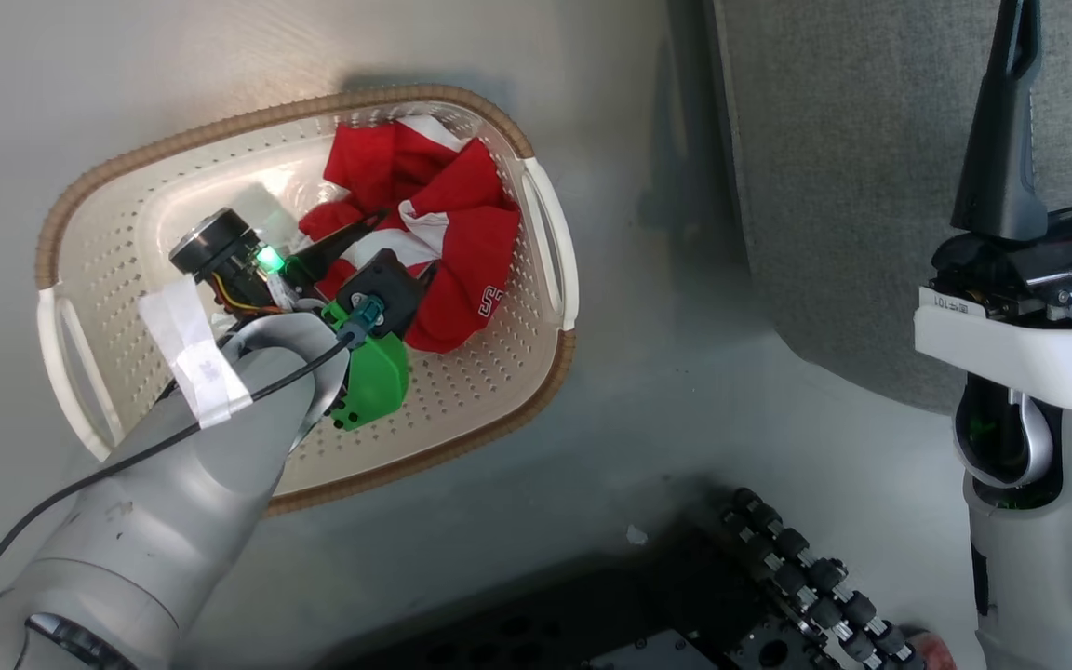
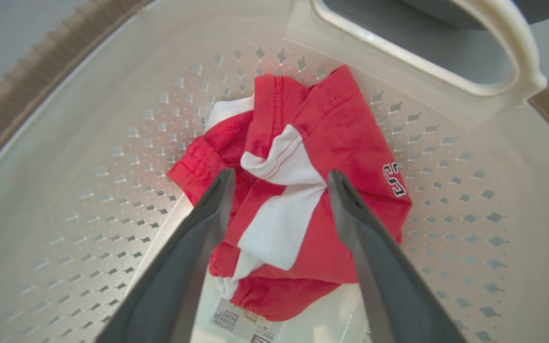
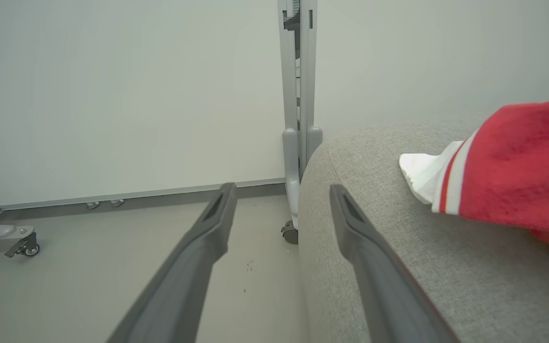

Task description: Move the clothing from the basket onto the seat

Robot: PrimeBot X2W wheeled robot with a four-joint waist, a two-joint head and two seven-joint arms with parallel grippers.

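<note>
Because my left tool (image 2: pixel 280 175) must take in a thick bundle of cloth, its two fingers stand spread wide with nothing between them, one tip on each side of the white stripe that crosses the crumpled red garment (image 2: pixel 331 143). I point steeply down into the basket (image 2: pixel 112 143), since the garment lies bunched on the perforated bottom toward one handle end. Coming from above keeps my fingers off the woven rim. I judge the step in hand to be the descent before the pinch. The tips look close over the folds, though I cannot tell whether they touch.

My right tool (image 3: pixel 279 188) is likewise spread and holds nothing. It points about level over the grey seat (image 3: pixel 374 200), near its rounded edge. On that seat lies another red piece (image 3: pixel 522 176) with white trim, so I take about half the job as done. The basket stands on the floor near the seat, which should keep the carry short.
</note>
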